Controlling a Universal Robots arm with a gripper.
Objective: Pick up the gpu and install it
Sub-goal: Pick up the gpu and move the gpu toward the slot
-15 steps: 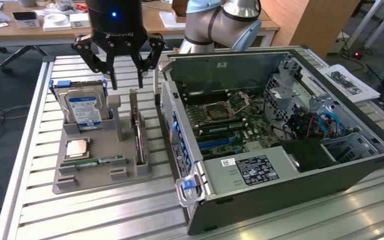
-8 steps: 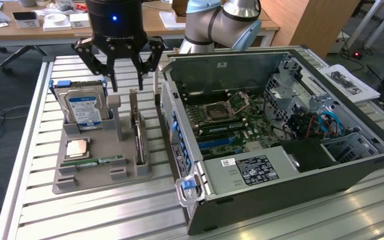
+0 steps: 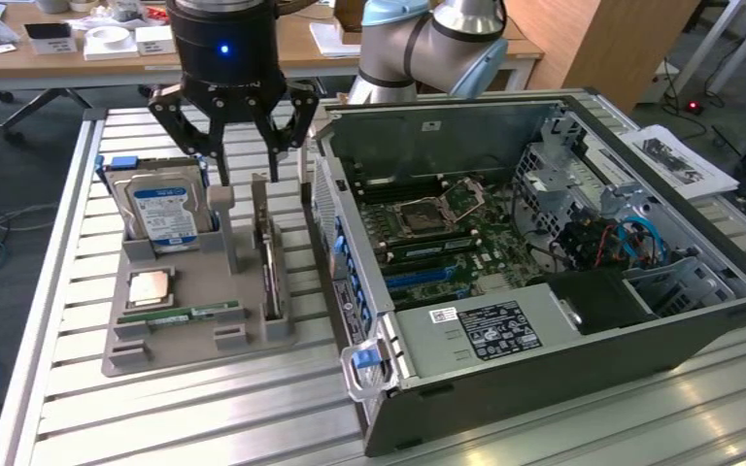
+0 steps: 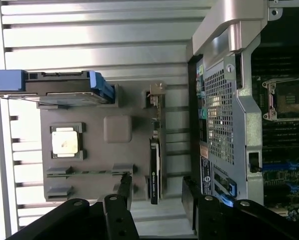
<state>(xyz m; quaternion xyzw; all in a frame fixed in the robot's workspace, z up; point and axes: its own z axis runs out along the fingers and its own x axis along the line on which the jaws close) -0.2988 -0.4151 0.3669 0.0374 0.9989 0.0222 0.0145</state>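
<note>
The gpu [image 3: 269, 264] is a thin dark card with a silvery metal end, standing on edge in a slot of the grey holder [image 3: 179, 351], beside the open computer case [image 3: 567, 320]. My gripper [image 3: 249, 175] hangs open well above the card, touching nothing. In the wrist view the gpu [image 4: 154, 165] runs lengthwise toward the gripper [image 4: 157, 196], and its near end lies in line with the gap between the two dark fingers [image 4: 123, 192]. The case's motherboard [image 3: 445, 233] lies exposed, with blue slots near its front.
The holder [image 4: 117, 130] also carries a blue-labelled hard drive [image 3: 166, 212] standing upright, a CPU [image 3: 151, 288] and a green RAM stick [image 3: 191, 314]. The case wall [image 4: 224, 115] stands close beside the gpu. All rest on a slatted metal table [image 3: 191, 417]. Desks stand behind.
</note>
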